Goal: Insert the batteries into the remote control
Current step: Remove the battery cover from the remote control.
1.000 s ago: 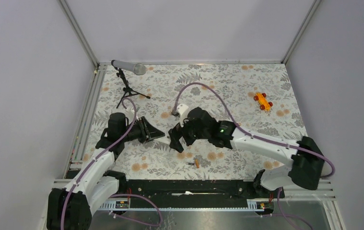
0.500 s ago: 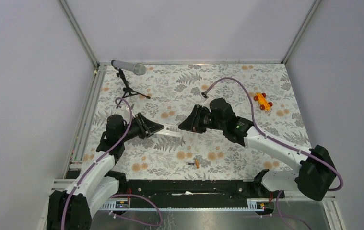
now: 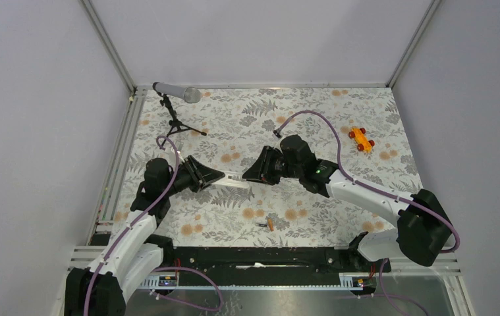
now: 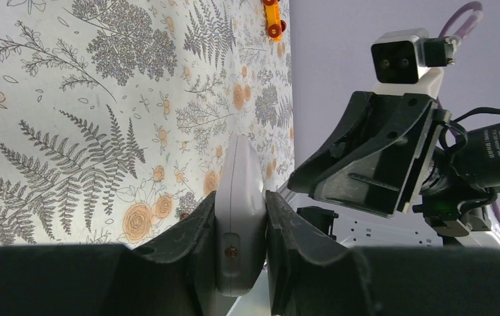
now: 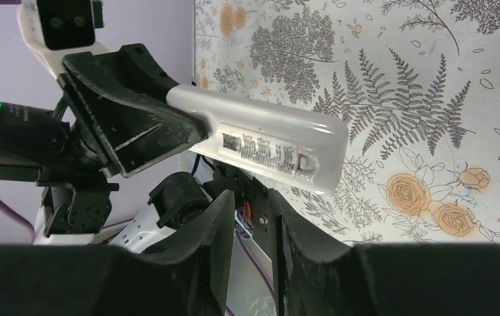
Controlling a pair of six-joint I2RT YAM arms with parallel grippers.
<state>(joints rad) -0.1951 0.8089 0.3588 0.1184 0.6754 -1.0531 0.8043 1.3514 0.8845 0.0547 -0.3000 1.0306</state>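
Battery [image 3: 269,224] is lying closest to my bases, loose on the surface [image 3: 313,112] near its front edge. It is a tiny coppery cylinder with something dark just beside it, and I cannot tell whether that is the second one. I am judging it light, hard and smooth, likely to roll or squirt out of a pinch, so I am planning to take it across its middle with the pads square to its length.

Further out, above the middle of the surface, my left tool [image 4: 240,201] is clamping the remote control [image 4: 239,171] by one end, jaws tight on its two sides, with the rest of the white bar sticking out free in the air. It is looking stiff, light and slick, and a hard push on the free end may lever it round in my grip. My right tool [image 5: 250,197] is hanging just beyond that free end, jaws partly open and holding nothing that I can see. The labelled face is turning towards it, though I cannot tell whether the compartment is open.

Beyond both, the floral sheet is running flat to the back, where an orange toy car [image 3: 361,139] is sitting at the far right and a grey microphone [image 3: 176,93] on a tripod is standing at the far left. Plain lilac walls and metal posts are closing in the room.
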